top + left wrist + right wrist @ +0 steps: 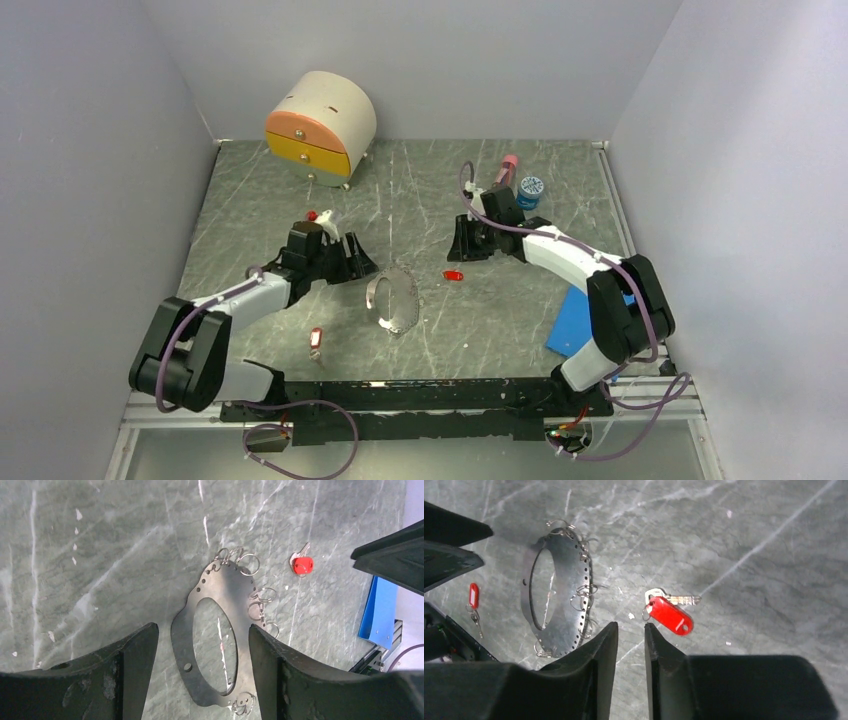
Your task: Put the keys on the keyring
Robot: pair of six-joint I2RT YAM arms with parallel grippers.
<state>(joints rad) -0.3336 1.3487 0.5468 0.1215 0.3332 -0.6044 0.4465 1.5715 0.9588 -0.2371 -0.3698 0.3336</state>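
The keyring (393, 300) is a flat oval metal plate with small split rings along its edge, lying mid-table. My left gripper (350, 262) hovers over it, open; in the left wrist view the keyring (225, 585) lies below and between the wide jaws of that gripper (202, 626). One of the keys, with a red tag (453, 274), lies right of the keyring. It sits just ahead of my right gripper (630, 625), whose jaws stand narrowly apart with nothing between them, the red tag (670, 615) untouched. A second key (316, 340) lies nearer the bases.
A third red tag (312, 214) shows behind the left gripper. A rounded drawer chest (320, 125) stands at the back left. A pink bottle (506, 170) and a blue-lidded jar (530, 188) stand behind the right gripper. A blue flat sheet (578, 318) lies by the right arm.
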